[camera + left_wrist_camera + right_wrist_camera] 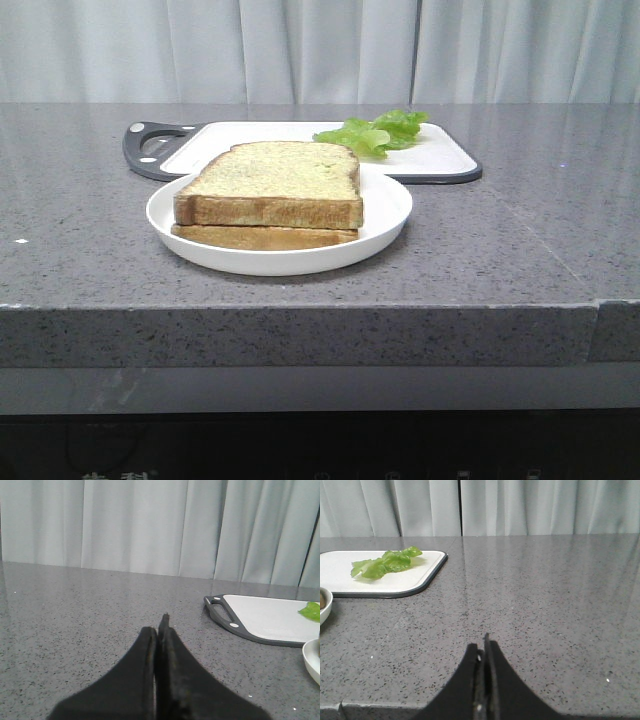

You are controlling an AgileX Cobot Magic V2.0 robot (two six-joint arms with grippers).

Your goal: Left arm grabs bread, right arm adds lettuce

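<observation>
Bread (272,182) sat stacked on the plate (390,215), well off from my left jaws, both pairs pressed together, empty.

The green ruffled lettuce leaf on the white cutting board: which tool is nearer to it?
Probably the right tool, though the margin is small. The lettuce lies ahead to its left; the left tool sees only its edge, far right.

backdrop: pale grey pleated curtain (300,50) along the bench's far edge | surface: speckled grey stone bench (80,250), thick front edge | light: soft, even
</observation>
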